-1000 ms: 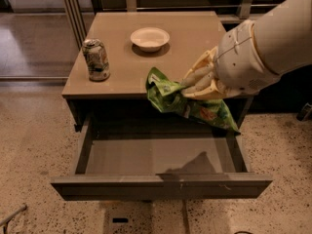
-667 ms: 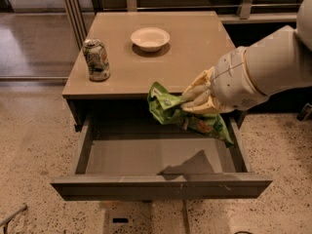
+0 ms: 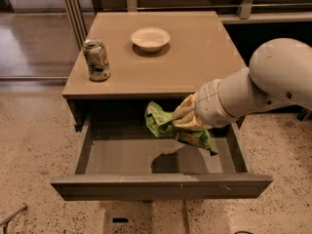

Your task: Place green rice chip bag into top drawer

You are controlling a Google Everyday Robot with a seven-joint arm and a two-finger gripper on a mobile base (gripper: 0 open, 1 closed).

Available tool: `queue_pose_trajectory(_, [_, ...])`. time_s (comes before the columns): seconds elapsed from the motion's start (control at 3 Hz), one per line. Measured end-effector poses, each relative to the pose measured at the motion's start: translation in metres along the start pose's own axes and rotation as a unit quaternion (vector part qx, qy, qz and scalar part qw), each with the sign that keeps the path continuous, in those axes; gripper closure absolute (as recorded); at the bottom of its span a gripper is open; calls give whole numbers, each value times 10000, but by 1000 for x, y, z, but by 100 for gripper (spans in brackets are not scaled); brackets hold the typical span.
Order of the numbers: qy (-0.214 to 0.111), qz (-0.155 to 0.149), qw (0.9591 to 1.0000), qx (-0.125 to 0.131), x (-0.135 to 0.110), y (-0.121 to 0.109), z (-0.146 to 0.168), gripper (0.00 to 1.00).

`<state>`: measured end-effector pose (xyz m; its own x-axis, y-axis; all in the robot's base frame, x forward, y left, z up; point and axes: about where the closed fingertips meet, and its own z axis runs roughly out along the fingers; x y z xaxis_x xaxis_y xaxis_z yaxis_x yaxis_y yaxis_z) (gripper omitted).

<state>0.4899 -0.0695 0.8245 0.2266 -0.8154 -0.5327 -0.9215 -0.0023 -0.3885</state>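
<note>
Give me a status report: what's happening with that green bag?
Status: claw over open top drawer, shut on green rice chip bag. Bag hangs above drawer floor, not yet released. On tabletop: can and bowl, out of the way.

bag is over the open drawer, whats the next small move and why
Probably lower the gripper a little into the top drawer, then let go. It is shut on the green rice chip bag, which hangs over the drawer's inside. The shadow on the drawer floor suggests the bag is not resting there yet.
</note>
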Motion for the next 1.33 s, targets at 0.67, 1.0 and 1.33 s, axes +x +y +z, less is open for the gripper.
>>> queue_pose_trajectory(0.67, [224, 49, 9997, -47, 29, 2, 42, 100])
queue_pose_trajectory(1.0, [300, -106, 9995, 43, 46, 6, 61, 100])
queue_pose_trajectory(1.33, [315, -334, 9988, 147, 65, 4, 89, 100])
